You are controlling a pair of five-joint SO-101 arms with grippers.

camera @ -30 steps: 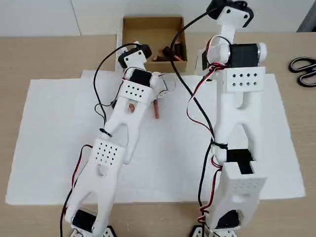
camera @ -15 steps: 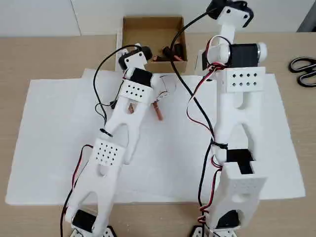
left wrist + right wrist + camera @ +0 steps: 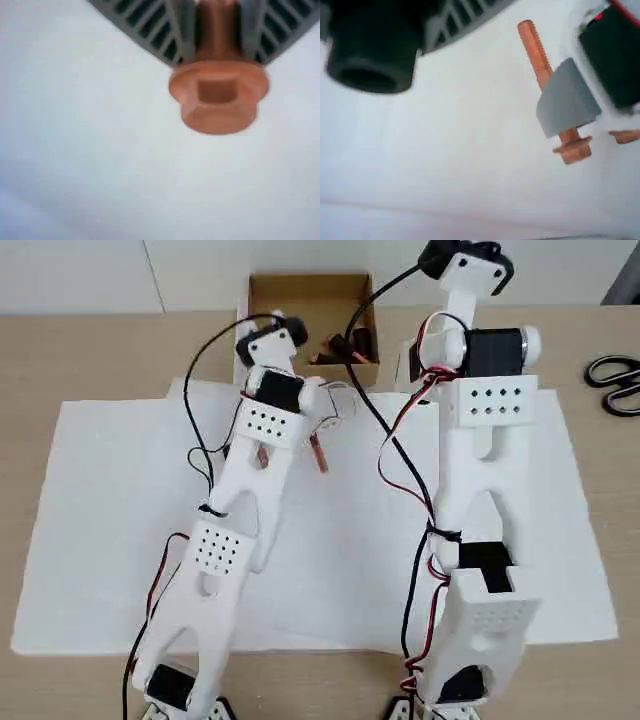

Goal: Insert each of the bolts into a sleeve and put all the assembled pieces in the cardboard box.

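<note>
Left gripper [image 3: 316, 436] clenched on copper bolt [image 3: 318, 453], has edged toward cardboard box [image 3: 262, 300]; bolt over white paper [image 3: 120, 490]. Right gripper [image 3: 375, 20] grasps black sleeve [image 3: 370, 60]. Judgement: insertion pending.

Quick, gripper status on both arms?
Left gripper: closed, holding a copper bolt.
Right gripper: closed, holding a black sleeve.

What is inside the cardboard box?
Some dark and copper pieces lie by the right wall of the box. The left arm covers its near left corner.
</note>
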